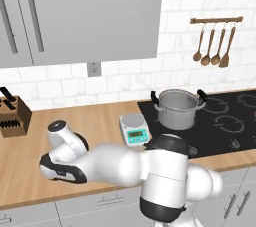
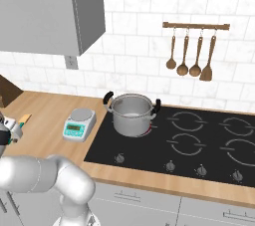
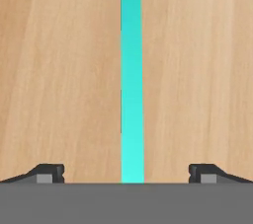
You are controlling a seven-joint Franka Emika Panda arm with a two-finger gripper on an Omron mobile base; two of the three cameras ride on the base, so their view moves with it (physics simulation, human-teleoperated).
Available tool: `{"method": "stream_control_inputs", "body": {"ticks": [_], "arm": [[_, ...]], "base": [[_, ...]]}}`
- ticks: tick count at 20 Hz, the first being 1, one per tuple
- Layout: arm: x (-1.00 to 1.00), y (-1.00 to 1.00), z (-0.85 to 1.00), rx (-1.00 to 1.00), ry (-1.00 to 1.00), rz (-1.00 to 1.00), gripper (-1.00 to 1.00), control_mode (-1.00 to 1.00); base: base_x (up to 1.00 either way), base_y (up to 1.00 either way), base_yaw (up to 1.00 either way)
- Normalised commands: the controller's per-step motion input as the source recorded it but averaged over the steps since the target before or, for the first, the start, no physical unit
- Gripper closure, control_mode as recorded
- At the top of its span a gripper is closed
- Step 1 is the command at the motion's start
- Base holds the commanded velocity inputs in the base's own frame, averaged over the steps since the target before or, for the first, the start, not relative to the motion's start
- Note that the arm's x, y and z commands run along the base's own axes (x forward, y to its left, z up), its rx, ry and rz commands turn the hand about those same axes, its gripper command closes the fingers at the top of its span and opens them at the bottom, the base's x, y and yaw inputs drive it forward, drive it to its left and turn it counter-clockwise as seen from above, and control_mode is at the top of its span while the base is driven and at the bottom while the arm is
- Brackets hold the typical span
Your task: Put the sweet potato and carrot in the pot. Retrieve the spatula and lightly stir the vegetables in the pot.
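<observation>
The spatula's (image 3: 131, 70) teal handle lies flat on the wooden counter and runs straight up the hand view. My gripper (image 3: 126, 171) is open just above it, with one fingertip (image 3: 49, 172) on each side of the handle and a wide gap to both. In the right base view the spatula's tan blade (image 2: 24, 119) pokes out beside my hand at the far left. The steel pot (image 1: 176, 108) (image 2: 132, 114) stands on the cooktop's left burner, well to the right of my hand (image 1: 61, 170). The sweet potato and carrot are hidden from view.
A kitchen scale (image 1: 135, 129) (image 2: 79, 123) sits on the counter between my hand and the black cooktop (image 1: 230, 116) (image 2: 199, 140). A knife block (image 1: 12, 116) stands at the back left. Wooden spoons (image 1: 212, 46) (image 2: 191, 56) hang on a wall rail. Wall cabinets hang overhead.
</observation>
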Motion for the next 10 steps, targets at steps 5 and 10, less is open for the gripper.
{"method": "stream_control_inputs", "body": {"ticks": [5,10], "arm": [[0.02,0.06,-0.27,0.0,0.0,0.0,-1.0,-1.0],[0.0,-0.01,-0.39,0.01,0.04,0.0,1.0,-1.0]], "base": [[0.0,0.0,0.0],[0.0,0.0,0.0]]}}
